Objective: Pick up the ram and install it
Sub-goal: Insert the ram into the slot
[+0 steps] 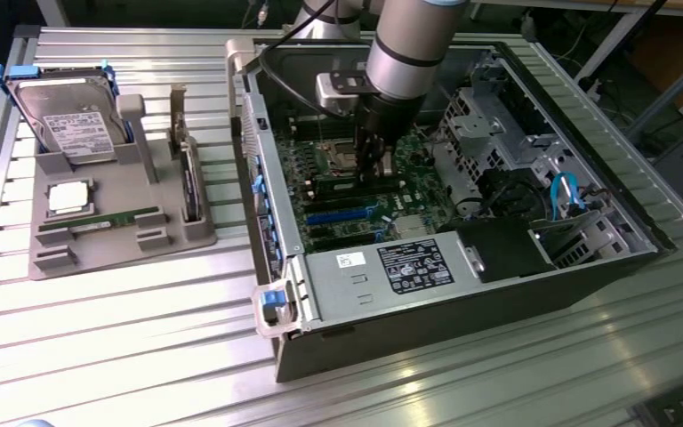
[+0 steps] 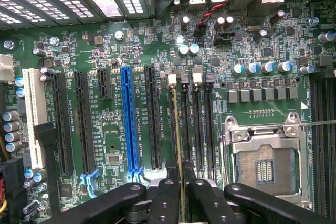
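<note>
The ram [image 2: 178, 129] is a thin green stick seen edge-on. It stands upright in line with the outermost memory slot, beside the other memory slots [image 2: 198, 129] on the motherboard. I cannot tell whether it is seated. My gripper [image 2: 180, 177] is shut on its upper edge, one black finger on each side. In the exterior view the gripper [image 1: 373, 171] reaches down into the open computer case [image 1: 579, 267], right next to the CPU socket [image 1: 337, 160]. A second ram stick [image 1: 102, 221] lies on the grey holder [image 1: 116, 249] at the exterior view's left.
The holder also carries a hard drive [image 1: 68, 124] and a silver CPU chip [image 1: 67, 197]. Inside the case, the power supply [image 1: 407, 267], drive cage [image 1: 490, 124] and cables [image 1: 565, 191] sit clear of the gripper. A blue expansion slot [image 2: 128, 119] and the empty CPU socket [image 2: 265, 163] flank the memory slots.
</note>
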Motion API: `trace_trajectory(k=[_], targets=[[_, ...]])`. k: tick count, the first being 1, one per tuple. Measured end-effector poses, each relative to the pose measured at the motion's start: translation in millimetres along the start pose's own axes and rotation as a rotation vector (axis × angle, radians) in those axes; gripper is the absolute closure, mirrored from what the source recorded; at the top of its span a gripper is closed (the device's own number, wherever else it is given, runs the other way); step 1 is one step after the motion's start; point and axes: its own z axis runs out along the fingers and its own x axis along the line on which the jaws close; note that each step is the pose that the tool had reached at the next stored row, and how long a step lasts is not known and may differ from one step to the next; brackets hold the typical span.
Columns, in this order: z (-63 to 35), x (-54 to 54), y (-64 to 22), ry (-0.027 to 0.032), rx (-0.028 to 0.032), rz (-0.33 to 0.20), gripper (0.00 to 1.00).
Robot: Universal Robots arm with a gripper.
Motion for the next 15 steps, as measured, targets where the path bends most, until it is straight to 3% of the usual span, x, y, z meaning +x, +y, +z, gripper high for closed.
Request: trace_trajectory(k=[15], targets=[[2.3,-0.1,-0.1,-0.0001,0.0000,0.000,0.86]])
